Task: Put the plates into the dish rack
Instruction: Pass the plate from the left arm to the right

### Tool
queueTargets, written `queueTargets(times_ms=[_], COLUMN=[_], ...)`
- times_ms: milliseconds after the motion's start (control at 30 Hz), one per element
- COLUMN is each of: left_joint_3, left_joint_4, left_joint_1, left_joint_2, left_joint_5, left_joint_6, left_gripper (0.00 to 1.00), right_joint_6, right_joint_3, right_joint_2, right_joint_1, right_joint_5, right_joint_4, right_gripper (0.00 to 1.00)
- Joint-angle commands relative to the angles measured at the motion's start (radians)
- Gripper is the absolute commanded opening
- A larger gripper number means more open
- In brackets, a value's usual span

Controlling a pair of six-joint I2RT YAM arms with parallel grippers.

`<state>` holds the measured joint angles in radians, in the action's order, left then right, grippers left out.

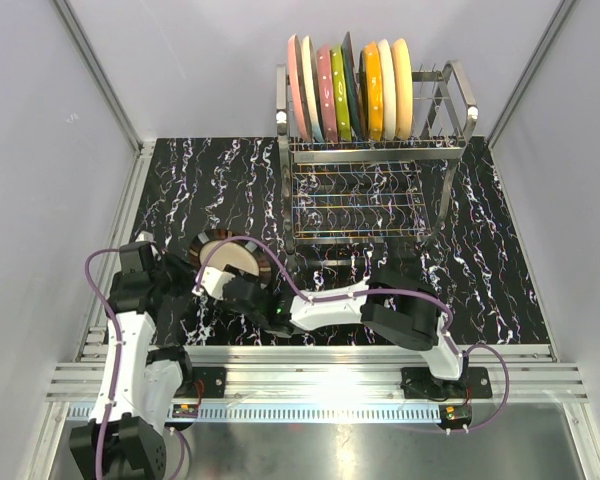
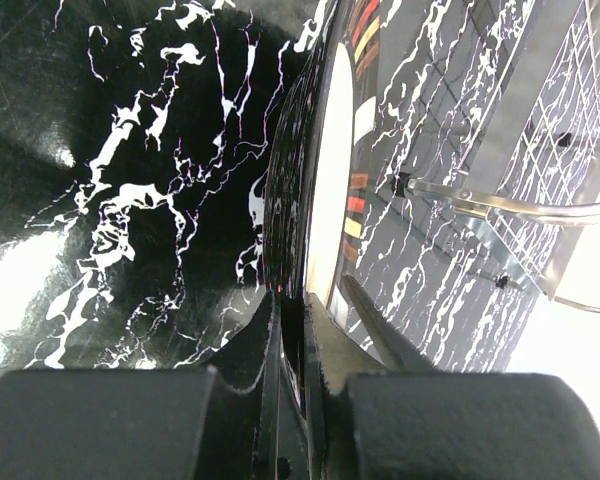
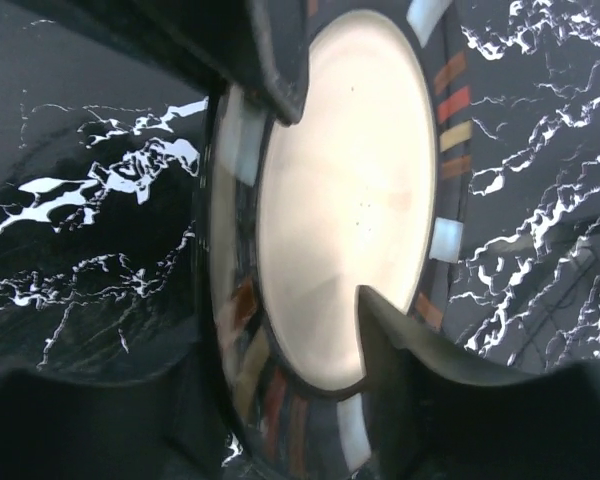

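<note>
Nearest the lens, a ribbed aluminium rail (image 1: 320, 385) along the near edge, both arm bases bolted to it, purple cables (image 1: 95, 270) looping up from them. Beyond the rail, a glossy black surface (image 1: 500, 260) veined with white like marble, bright with reflected light. Plain pale grey walls (image 1: 40, 150) on three sides, with metal strips running up the corners.

At the far edge of the surface, right of centre, a shiny two-tier wire dish rack (image 1: 450, 150) with a tubular frame and looped handles at the ends. On its upper tier, a row of plates (image 1: 345, 90) standing on edge between thin tines, packed close. From left to right: pink, pale, dotted pink, green, dark teal, orange, cream, yellow-orange.

Near the front, left of centre and close to the rack, a black-rimmed plate (image 1: 230, 255). Cream centre, black rim broken by small blocks of orange, red, tan and white. Edge-on in the left wrist view, face-on in the right wrist view.

Left end effector (image 1: 193, 283) at the plate's left side, clamped on the rim, fingers (image 2: 325, 335) tight against either face. Right end effector (image 1: 242, 290) at the plate's near right side, straddling the rim, one dark finger (image 3: 410, 350) lying over the cream face. Still loose there, not clamped.
</note>
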<state>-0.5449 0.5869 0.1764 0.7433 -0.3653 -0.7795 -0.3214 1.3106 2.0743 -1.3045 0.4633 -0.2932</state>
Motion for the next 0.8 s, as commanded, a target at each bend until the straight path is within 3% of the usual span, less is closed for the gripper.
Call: queueTargets(times_ms=[0, 100, 200, 433, 633, 767], left_joint_3=[-0.108, -0.133, -0.144, -0.147, -0.202, -0.295], left_joint_4=[-0.131, -0.128, -0.137, -0.186, -0.193, -0.202], left_joint_1=[-0.003, 0.0, -0.002, 0.0, 0.001, 0.003], left_joint_2=[0.005, 0.024, 0.034, 0.051, 0.087, 0.142], left_joint_5=[-0.104, -0.103, -0.106, -0.147, -0.165, -0.211], left_joint_6=[-0.053, -0.055, -0.064, -0.093, -0.087, -0.058], left_gripper=[0.0, 0.01, 0.2, 0.37, 0.64, 0.72], right_joint_6=[-0.036, -0.021, -0.016, -0.002, 0.022, 0.119], right_joint_3=[-0.023, -0.053, -0.086, -0.102, -0.062, -0.071], right_joint_2=[-0.066, -0.086, -0.117, -0.187, -0.235, -0.311], right_joint_1=[-0.009, -0.012, -0.025, -0.065, -0.095, -0.098], right_joint_5=[0.054, 0.055, 0.051, 0.028, -0.005, -0.026], right_joint_4=[-0.093, -0.103, -0.122, -0.118, -0.047, 0.014], right_gripper=[0.53, 0.38, 0.26, 0.02, 0.0, 0.0])
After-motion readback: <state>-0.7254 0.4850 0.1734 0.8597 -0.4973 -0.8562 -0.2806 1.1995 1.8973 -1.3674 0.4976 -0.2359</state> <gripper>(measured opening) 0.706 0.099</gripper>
